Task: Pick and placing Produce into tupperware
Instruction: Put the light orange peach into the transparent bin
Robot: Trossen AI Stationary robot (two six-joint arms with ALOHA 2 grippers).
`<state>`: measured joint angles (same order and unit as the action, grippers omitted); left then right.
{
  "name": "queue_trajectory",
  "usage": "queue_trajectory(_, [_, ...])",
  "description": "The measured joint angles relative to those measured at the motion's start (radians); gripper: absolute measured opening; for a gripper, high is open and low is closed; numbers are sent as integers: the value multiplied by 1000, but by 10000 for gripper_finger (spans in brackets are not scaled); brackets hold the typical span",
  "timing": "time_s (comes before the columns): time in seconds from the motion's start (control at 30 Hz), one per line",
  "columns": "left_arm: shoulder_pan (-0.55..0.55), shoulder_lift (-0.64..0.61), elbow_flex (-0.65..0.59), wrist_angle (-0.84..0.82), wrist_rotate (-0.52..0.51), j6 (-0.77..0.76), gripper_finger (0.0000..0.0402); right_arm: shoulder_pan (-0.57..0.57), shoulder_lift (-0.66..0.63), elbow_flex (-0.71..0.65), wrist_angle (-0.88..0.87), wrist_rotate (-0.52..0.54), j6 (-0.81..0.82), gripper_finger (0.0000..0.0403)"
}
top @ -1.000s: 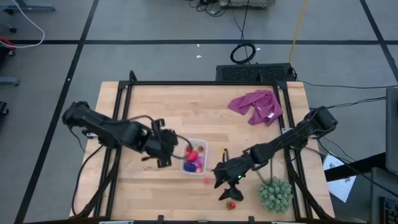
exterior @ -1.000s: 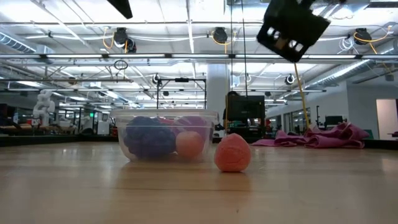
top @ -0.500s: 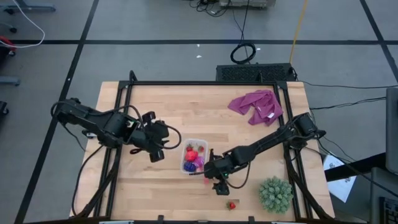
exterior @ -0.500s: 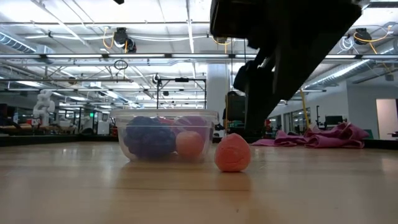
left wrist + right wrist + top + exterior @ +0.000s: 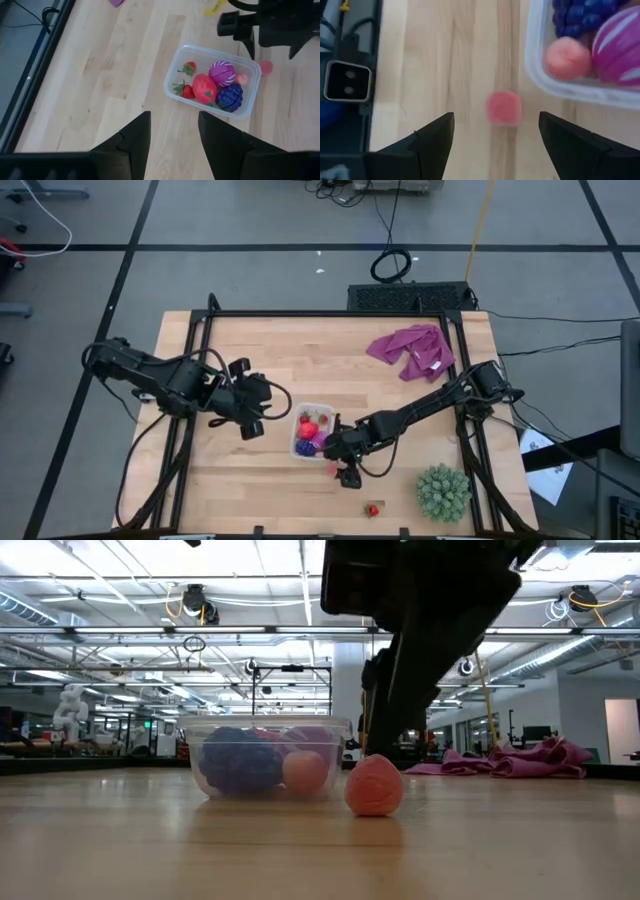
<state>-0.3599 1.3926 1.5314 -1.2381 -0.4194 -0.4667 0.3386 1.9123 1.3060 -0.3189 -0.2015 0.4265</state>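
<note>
Produce: most pieces sit in the clear tub (image 5: 212, 82) near the front middle of the table (image 5: 300, 345). Inside are two strawberries (image 5: 186, 90), a larger red piece (image 5: 204, 88), a striped purple-pink ball (image 5: 222, 73), a dark grape bunch (image 5: 230, 97) and a small pink ball (image 5: 567, 58).

One pink piece (image 5: 504, 107) lies on the bare wood just outside the tub wall, on the side facing the right arm; the low view shows it resting on the table close beside the tub, (image 5: 374, 785). Another small red fruit (image 5: 372, 509) lies well apart near the front edge, close to the spiky green plant (image 5: 442, 491). The purple-pink cloth (image 5: 412, 350) is at the far right corner.

Right claw (image 5: 495, 131): above the loose pink piece, fingers spread wide to either side of it, holding nothing. Height above the piece cannot be told exactly.

Left claw (image 5: 172, 131): parked to the left of the tub, open and empty, looking toward the tub.

Step in hand, as judged: picking up the loose pink piece with the right arm. Task looks well along, with a few pieces left outside.

Next move calls for: lowering straight down until the fingers bracket the piece, then closing gently. It is round and may roll or squirt out. Keep the finger nearest the tub clear of its wall.
</note>
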Motion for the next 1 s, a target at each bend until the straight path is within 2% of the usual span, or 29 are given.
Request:
queue_trajectory(0.4, [1, 0, 0, 0, 0, 0, 170, -11, 79, 0, 20, -5, 15, 283])
queue_trajectory(1.0, [0, 0, 0, 3, 0, -3, 170, -16, 82, 0, 52, 18, 15, 283])
